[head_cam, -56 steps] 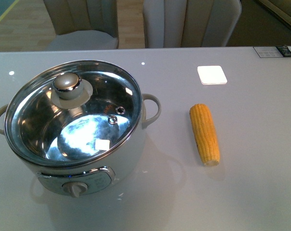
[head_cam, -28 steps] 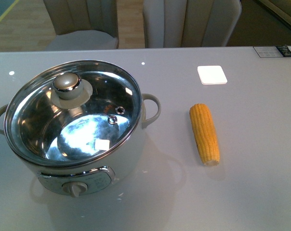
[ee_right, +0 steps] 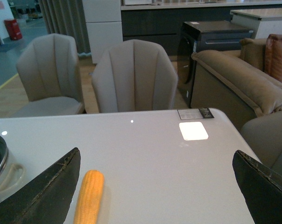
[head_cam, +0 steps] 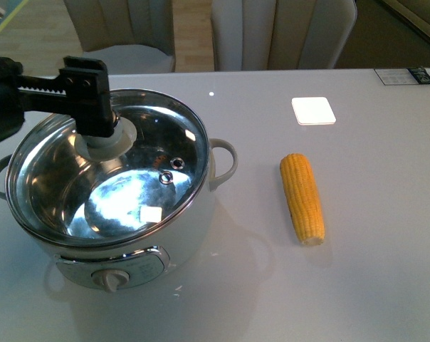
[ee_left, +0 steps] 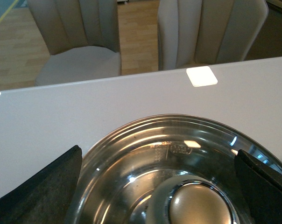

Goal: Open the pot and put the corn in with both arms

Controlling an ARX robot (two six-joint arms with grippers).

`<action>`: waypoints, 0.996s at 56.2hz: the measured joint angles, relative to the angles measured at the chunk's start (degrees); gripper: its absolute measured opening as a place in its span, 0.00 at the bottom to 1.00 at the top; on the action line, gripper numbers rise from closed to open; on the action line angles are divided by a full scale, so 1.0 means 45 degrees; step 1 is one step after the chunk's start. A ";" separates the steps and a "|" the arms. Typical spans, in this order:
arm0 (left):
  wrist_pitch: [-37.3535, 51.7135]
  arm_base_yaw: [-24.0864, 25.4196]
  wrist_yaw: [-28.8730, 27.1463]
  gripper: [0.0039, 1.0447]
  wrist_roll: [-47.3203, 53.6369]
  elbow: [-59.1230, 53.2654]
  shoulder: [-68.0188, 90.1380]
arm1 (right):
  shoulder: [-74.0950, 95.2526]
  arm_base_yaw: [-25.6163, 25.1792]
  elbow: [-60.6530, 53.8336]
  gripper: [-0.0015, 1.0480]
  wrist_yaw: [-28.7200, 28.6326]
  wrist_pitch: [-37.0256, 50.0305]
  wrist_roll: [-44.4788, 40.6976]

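Observation:
The white pot (head_cam: 193,235) stands on the left of the table with its glass lid (head_cam: 137,192) on. My left gripper (head_cam: 92,107) is open and sits over the lid's knob, hiding most of it. In the left wrist view the steel knob (ee_left: 199,207) lies between the spread fingers of the left gripper (ee_left: 157,161), not touched. The yellow corn (head_cam: 302,198) lies on the table to the right of the pot. My right gripper (ee_right: 156,156) is open and empty above the table, with the corn (ee_right: 88,196) beside one finger. The right arm is out of the front view.
A white square of reflected light lies behind the corn, and a dark label card (head_cam: 404,75) lies at the far right edge. Two padded chairs (head_cam: 122,28) stand behind the table. The pot's side handle (head_cam: 226,160) juts toward the corn.
My left arm has come in from the left and now covers the lid's knob with its open gripper. Pot, lid and corn have not moved.

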 joint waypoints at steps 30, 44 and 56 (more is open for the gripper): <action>0.1282 -0.1253 -0.0967 0.93 -0.0039 0.0476 0.2880 | 0.0000 0.0000 0.0000 0.92 -0.0005 0.0000 0.0000; 0.1452 -0.1433 -0.1355 0.93 -0.0223 0.0850 0.3269 | 0.0000 0.0000 0.0000 0.92 -0.0005 0.0000 0.0000; 0.1457 -0.1447 -0.1666 0.89 -0.0529 0.0903 0.3337 | 0.0000 0.0000 0.0000 0.92 -0.0005 0.0000 0.0000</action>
